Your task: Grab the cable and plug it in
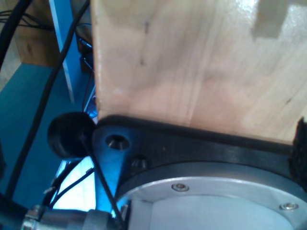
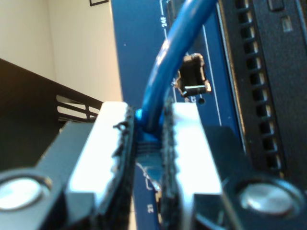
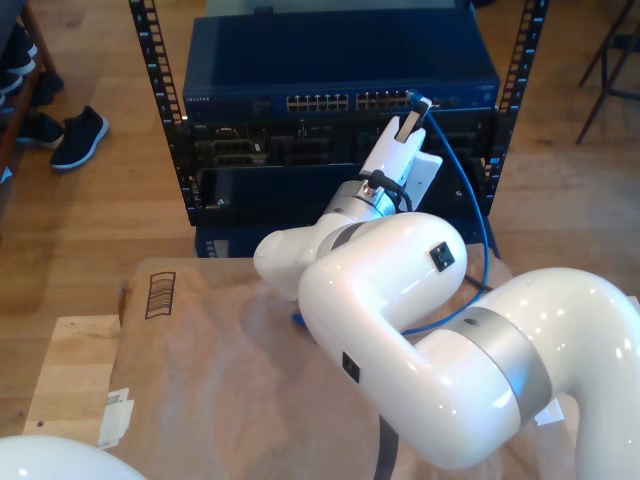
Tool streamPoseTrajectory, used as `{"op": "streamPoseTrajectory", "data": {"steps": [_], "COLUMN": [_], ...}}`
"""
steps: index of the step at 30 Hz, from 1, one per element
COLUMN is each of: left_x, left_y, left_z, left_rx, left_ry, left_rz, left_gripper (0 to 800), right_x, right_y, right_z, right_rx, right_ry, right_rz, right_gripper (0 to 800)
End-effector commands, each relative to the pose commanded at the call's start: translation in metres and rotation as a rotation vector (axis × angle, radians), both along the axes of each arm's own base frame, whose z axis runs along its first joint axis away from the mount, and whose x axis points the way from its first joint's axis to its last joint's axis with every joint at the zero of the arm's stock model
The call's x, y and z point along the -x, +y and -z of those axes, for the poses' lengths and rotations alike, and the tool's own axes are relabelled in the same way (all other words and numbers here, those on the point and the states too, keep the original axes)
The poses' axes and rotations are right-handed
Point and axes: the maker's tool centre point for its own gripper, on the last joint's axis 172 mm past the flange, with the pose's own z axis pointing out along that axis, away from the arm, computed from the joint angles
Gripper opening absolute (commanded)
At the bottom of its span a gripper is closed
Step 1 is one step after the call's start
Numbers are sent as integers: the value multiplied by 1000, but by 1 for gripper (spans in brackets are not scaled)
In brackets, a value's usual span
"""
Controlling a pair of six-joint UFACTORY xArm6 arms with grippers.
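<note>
The blue cable (image 3: 472, 205) runs from the table edge up to the blue network switch (image 3: 330, 70) in the rack. My second gripper (image 3: 412, 112) is shut on the cable's end right at the switch's row of ports, at the exterior view's right. In the second wrist view the translucent blue plug (image 2: 145, 140) sits pinched between the white fingers (image 2: 189, 143), and the cable (image 2: 168, 62) arches away above them, close against the switch's blue face (image 2: 136, 52). Whether the plug is seated in a port cannot be told.
Black rack units (image 3: 300, 160) sit under the switch between perforated rails (image 3: 150, 60). A brown paper-covered table (image 3: 210, 370) lies in front. Shoes (image 3: 75, 135) are on the floor at the exterior view's left. The first wrist view faces a pale wooden board (image 1: 192, 62) and a black mounting plate (image 1: 201, 148).
</note>
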Motion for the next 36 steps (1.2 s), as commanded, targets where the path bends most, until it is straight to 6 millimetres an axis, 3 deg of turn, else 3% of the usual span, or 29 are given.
{"op": "streamPoseTrajectory", "data": {"steps": [4, 16, 36], "left_x": [0, 0, 0], "left_y": [0, 0, 0], "left_z": [0, 0, 0], "left_rx": [-2, -2, -2], "left_ry": [0, 0, 0], "left_rz": [0, 0, 0], "left_gripper": [800, 800, 800], "right_x": [1, 8, 9], "right_y": [11, 3, -6], "right_z": [-1, 16, 3], "right_rx": [3, 25, 12], "right_ry": [-1, 36, 28], "right_rz": [-19, -9, 2], "right_gripper": [0, 0, 0]}}
